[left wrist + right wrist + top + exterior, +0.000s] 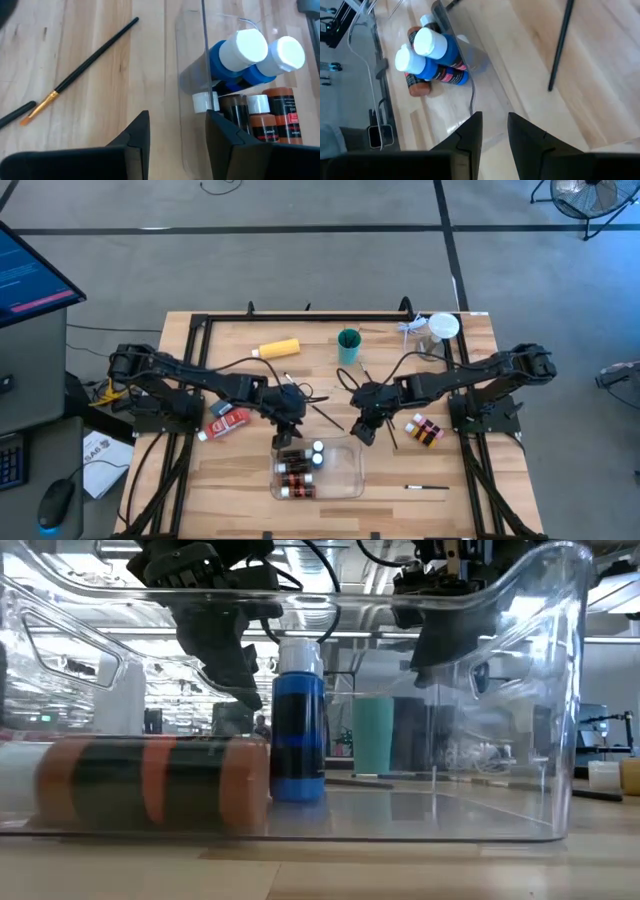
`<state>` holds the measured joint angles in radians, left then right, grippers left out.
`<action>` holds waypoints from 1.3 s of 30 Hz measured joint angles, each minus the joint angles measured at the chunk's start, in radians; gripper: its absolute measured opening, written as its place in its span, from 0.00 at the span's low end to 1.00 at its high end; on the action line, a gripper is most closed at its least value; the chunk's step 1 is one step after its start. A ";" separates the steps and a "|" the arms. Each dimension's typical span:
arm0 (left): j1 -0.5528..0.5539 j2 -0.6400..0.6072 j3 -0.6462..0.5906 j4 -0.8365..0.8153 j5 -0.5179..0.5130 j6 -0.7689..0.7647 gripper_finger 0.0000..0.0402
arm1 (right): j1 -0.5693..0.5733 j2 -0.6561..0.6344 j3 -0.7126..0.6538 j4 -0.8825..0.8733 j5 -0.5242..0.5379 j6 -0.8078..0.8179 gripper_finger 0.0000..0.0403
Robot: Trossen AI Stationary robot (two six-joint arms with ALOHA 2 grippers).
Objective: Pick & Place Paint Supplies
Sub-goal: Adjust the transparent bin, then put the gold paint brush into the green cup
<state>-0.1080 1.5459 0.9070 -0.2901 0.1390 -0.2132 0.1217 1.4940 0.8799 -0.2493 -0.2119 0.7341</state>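
While both arms hang over the desk (200, 480), your left hand (287, 436) sits at the clear tray's (352, 480) far-left corner, fingers spread with nothing between them. In the tray, brown bottles (293, 476) lie beside two upright blue bottles (317, 454). Your right hand (366, 430) hovers over the tray's far-right corner, parted and empty, near a loose brush (560, 45).
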 joint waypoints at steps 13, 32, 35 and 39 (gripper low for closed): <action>-0.065 0.000 0.000 0.000 -0.036 -0.063 0.25 | 0.051 0.000 0.000 0.001 0.000 0.019 0.21; -0.030 -0.095 0.000 0.129 -0.379 -0.404 0.25 | -0.020 -0.098 0.133 -0.001 -0.003 -0.137 0.21; 0.012 -0.116 0.000 0.072 -0.383 -0.487 0.25 | -0.044 -0.083 0.156 0.010 -0.003 -0.177 0.21; 0.062 -0.122 0.000 -0.039 -0.372 -0.532 0.25 | -0.089 -0.032 0.173 0.010 -0.017 -0.190 0.21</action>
<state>-0.0457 1.4239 0.9070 -0.3294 -0.2327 -0.7456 0.0325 1.4625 1.0530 -0.2393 -0.2287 0.5442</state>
